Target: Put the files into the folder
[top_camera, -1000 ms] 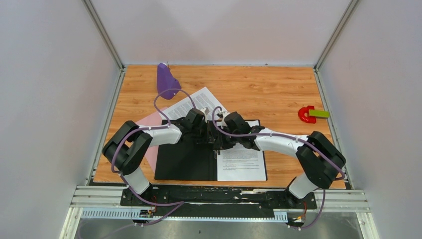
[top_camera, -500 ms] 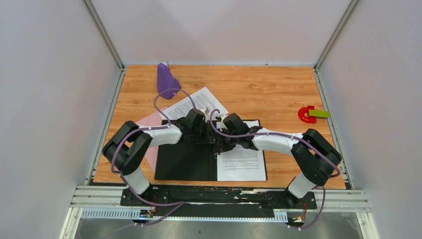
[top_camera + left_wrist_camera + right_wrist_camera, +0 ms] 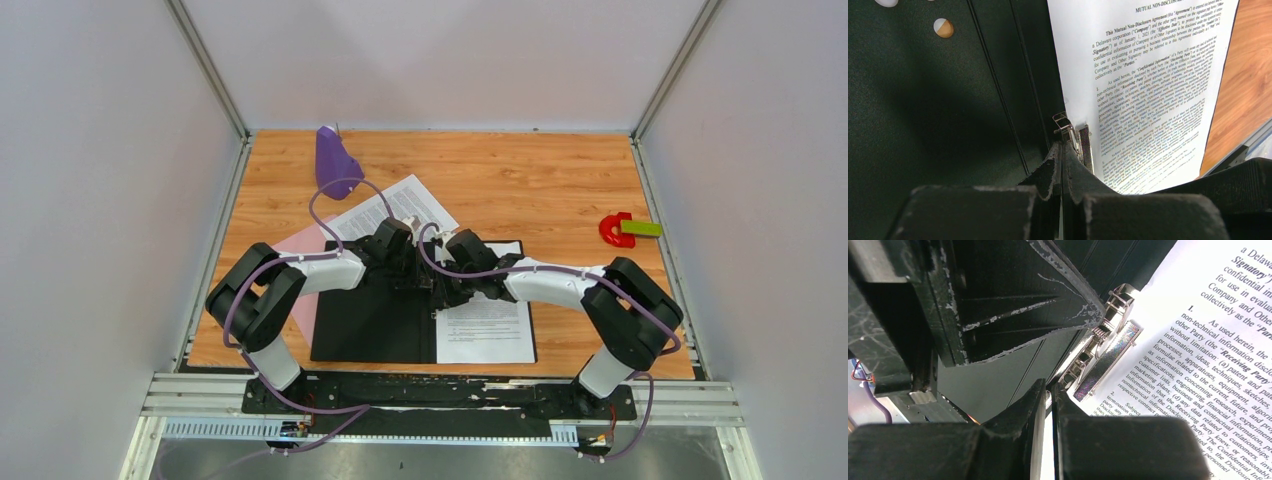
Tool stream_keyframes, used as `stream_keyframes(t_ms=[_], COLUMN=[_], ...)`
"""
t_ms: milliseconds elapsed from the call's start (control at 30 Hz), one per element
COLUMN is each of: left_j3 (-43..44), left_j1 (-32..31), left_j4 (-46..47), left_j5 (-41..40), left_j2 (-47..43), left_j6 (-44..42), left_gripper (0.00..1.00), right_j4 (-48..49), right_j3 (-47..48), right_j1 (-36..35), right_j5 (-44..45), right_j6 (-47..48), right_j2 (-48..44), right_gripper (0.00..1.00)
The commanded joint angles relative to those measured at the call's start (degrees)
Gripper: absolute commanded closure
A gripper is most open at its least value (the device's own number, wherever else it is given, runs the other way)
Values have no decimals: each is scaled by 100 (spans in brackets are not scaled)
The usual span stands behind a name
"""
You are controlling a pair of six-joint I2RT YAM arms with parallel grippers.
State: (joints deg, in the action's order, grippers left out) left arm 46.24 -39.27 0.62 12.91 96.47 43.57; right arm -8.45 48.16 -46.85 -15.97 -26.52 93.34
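Grained wood table [image 3: 520, 170], matte black folder [image 3: 365, 320], printed sheet [image 3: 490, 325]

fingers [image 3: 1047, 175] pressed together | at clip [image 3: 1074, 137] | sheet [image 3: 1148, 85] on folder [image 3: 948, 110]

The table [image 3: 540, 170] is showing warm wood grain with a smooth, faintly satin finish. The folder [image 3: 923, 130] is presenting a black inside that is looking matt and finely textured. Its metal clip [image 3: 1108, 355] is gleaming like polished steel, with rainbow glints on the flat bar. The files [image 3: 1148, 90] are looking like plain matt white paper. The left gripper [image 3: 1062, 150] and right gripper [image 3: 1047, 390] are showing black plastic, scuffed whitish along the edges
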Motion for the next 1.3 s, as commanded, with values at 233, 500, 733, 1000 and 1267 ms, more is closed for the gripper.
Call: stream_keyframes(t_ms=[233, 500, 733, 1000, 1267], left_j3=[-209, -244, -381, -612, -986], left_j1=[-37, -42, -37, -37, -37], left_j4=[-853, -650, -307, 126, 299], left_j5=[-614, -318, 201, 635, 573], left_j2=[242, 160, -201, -425, -513], left_j6=[-228, -166, -36, 69, 164], left_gripper=[100, 100, 83, 73, 75], right_j4=[-584, -264, -148, -104, -113], right_j3=[-452, -722, -842, -879, -892], right_j1=[-109, -119, -130, -131, -130], right_j5=[759, 829, 1022, 1074, 1123], right_j6=[211, 125, 88, 50, 7], right_j2=[326, 458, 475, 456, 426], right_gripper=[94, 96, 96, 96, 96])
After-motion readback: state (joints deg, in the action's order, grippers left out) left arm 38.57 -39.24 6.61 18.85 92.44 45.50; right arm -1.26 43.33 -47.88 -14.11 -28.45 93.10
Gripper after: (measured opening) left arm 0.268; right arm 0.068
